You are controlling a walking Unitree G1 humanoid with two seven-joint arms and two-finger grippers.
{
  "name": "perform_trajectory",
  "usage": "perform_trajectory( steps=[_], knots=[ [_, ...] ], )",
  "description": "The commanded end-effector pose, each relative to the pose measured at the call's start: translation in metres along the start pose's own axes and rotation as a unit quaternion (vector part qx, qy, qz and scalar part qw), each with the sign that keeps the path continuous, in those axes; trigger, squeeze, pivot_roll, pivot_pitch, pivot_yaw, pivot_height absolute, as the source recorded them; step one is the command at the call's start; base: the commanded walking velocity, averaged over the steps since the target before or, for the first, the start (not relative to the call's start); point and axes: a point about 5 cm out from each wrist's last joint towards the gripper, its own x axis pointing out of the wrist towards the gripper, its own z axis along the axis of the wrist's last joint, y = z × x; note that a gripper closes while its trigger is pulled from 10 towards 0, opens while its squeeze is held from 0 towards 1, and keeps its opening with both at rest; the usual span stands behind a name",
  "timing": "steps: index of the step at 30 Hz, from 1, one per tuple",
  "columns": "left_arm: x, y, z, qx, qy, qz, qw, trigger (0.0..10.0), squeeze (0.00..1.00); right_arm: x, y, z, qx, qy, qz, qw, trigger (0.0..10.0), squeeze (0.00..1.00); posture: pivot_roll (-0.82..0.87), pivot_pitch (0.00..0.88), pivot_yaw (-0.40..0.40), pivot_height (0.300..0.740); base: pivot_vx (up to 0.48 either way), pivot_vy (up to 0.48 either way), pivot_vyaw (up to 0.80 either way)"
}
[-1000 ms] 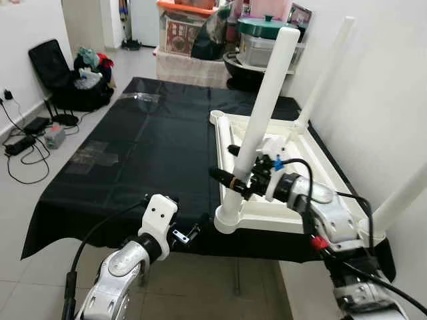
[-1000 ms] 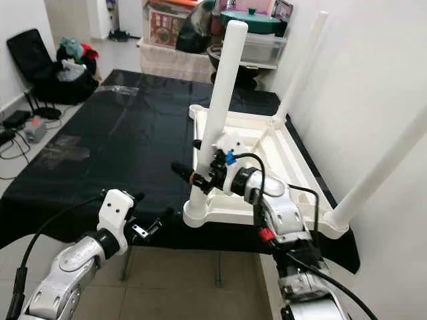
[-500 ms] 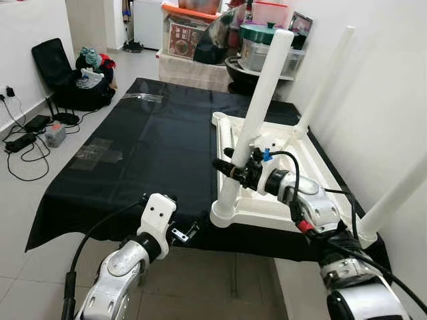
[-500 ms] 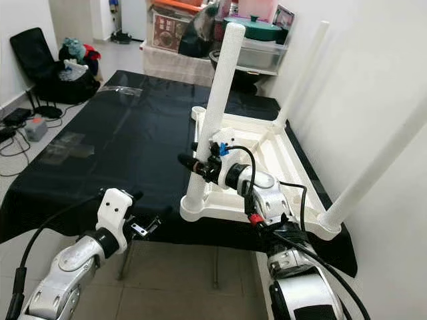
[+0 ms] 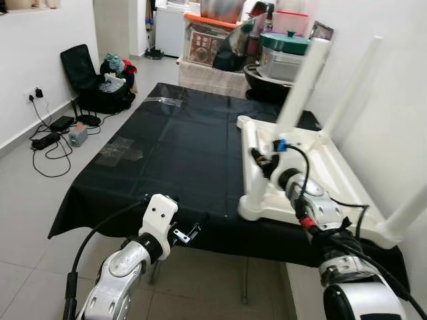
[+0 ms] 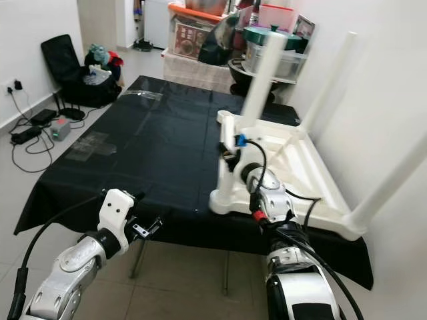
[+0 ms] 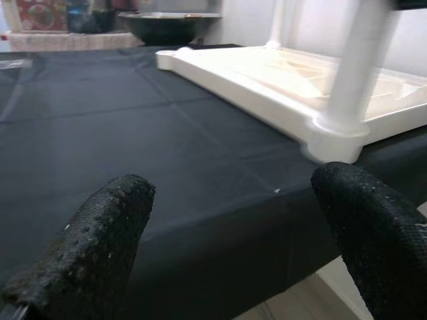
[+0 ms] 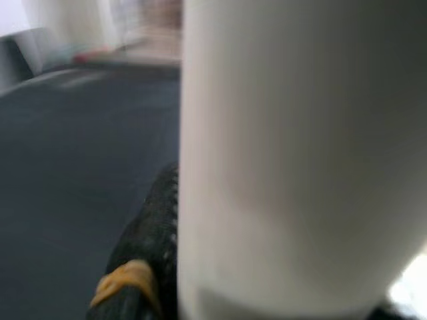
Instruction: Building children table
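White children's table (image 5: pixel 320 175) lies upside down on the black cloth (image 5: pixel 167 153), legs up. Right gripper (image 5: pixel 261 162) is clamped round the near leg (image 5: pixel 293 107), one finger (image 8: pixel 143 257) pressed against it. Left gripper (image 5: pixel 189 233) hovers at the cloth's near edge, fingers (image 7: pixel 100 240) spread wide, holding nothing.

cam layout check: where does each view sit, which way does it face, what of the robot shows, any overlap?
Left eye view: on the head, facing forward and down at the black cloth; both arms show.
Right eye view: same stereo head camera, same scene.
Left wrist view: along the open left gripper toward the upturned white table.
Right wrist view: pressed against the near table leg, one finger beside it.
Shared: that leg.
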Motion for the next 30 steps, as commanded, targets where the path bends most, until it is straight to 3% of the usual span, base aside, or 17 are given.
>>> perform_trajectory(
  steps=[1,2,5,10,11,16,17,18,22,30],
  knots=[
    [-0.001,-0.002,-0.002,0.001,0.005,-0.002,1.000,10.0,0.00,-0.012,-0.033,-0.007,-0.024,0.008,-0.152,0.988,0.0,0.00,0.13,0.000,-0.150,0.740,0.000,0.000,0.00],
    [-0.001,-0.002,-0.002,0.001,0.005,-0.002,1.000,10.0,0.00,-0.012,-0.033,-0.007,-0.024,0.008,-0.152,0.988,0.0,0.00,0.13,0.000,-0.150,0.740,0.000,0.000,0.00],
    [-0.001,-0.001,-0.003,0.002,0.008,-0.001,1.000,10.0,0.00,-0.028,-0.035,-0.015,-0.012,0.009,-0.225,0.974,0.0,0.00,0.12,0.000,-0.141,0.740,0.000,0.000,0.00],
    [0.001,-0.002,-0.004,0.003,0.010,-0.002,1.000,10.0,0.00,-0.040,-0.030,-0.022,-0.004,0.012,-0.268,0.963,0.0,0.00,0.10,0.000,-0.128,0.740,0.000,0.000,0.00],
    [0.001,-0.002,-0.005,0.003,0.013,-0.001,1.000,10.0,0.00,-0.045,-0.032,-0.024,0.002,0.019,-0.307,0.952,0.0,0.00,0.10,0.000,-0.132,0.740,0.000,0.000,0.00],
    [0.000,-0.001,-0.005,0.004,0.014,0.003,1.000,10.0,0.00,-0.045,-0.034,-0.024,0.007,0.028,-0.322,0.946,0.0,0.00,0.11,0.000,-0.137,0.740,0.000,0.000,0.00],
    [0.000,0.000,-0.005,0.004,0.014,0.006,1.000,10.0,0.00,-0.043,-0.031,-0.025,0.016,0.036,-0.311,0.950,4.3,0.00,0.11,0.000,-0.141,0.740,0.000,0.000,0.00],
    [0.000,0.001,-0.005,0.005,0.014,0.008,1.000,10.0,0.00,-0.041,-0.024,-0.026,0.023,0.046,-0.290,0.956,10.0,0.00,0.11,0.000,-0.141,0.740,0.000,0.000,0.00],
    [0.000,0.002,-0.005,0.006,0.014,0.011,1.000,10.0,0.00,-0.039,-0.010,-0.021,0.046,0.039,-0.252,0.966,10.0,0.00,0.11,0.000,-0.141,0.740,0.000,0.000,0.00],
    [0.000,0.002,-0.005,0.006,0.015,0.009,1.000,10.0,0.00,-0.041,-0.012,-0.018,0.052,0.025,-0.247,0.967,10.0,0.00,0.11,0.000,-0.138,0.740,0.000,0.000,0.00]
  ],
)
